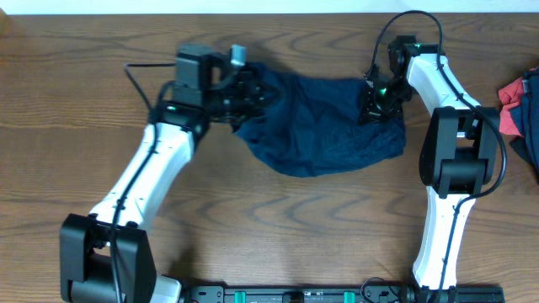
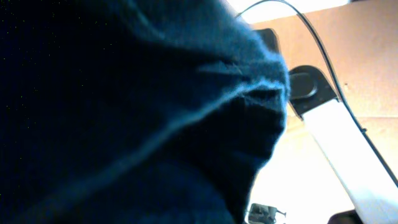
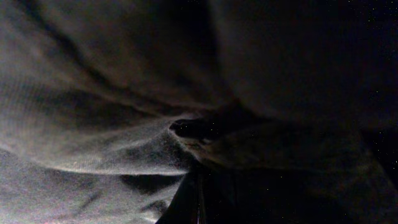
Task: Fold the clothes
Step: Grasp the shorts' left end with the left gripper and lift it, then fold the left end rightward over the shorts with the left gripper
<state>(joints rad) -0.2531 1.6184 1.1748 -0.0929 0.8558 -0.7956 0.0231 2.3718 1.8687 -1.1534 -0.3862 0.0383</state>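
The clothes (image 1: 324, 126) are a dark navy garment spread between my two grippers at the back middle of the table, sagging in a curve toward the front. My left gripper (image 1: 248, 91) is at its upper left corner and my right gripper (image 1: 376, 99) is at its upper right corner; each looks shut on the cloth. In the left wrist view the navy fabric (image 2: 124, 112) fills most of the frame and hides the fingers. In the right wrist view folded fabric (image 3: 124, 112) fills the frame and the fingers show only as a dark shape.
The wooden table (image 1: 278, 219) carries a red garment (image 1: 515, 99) with other cloth at the far right edge. The right arm's white link (image 2: 348, 149) shows past the fabric in the left wrist view.
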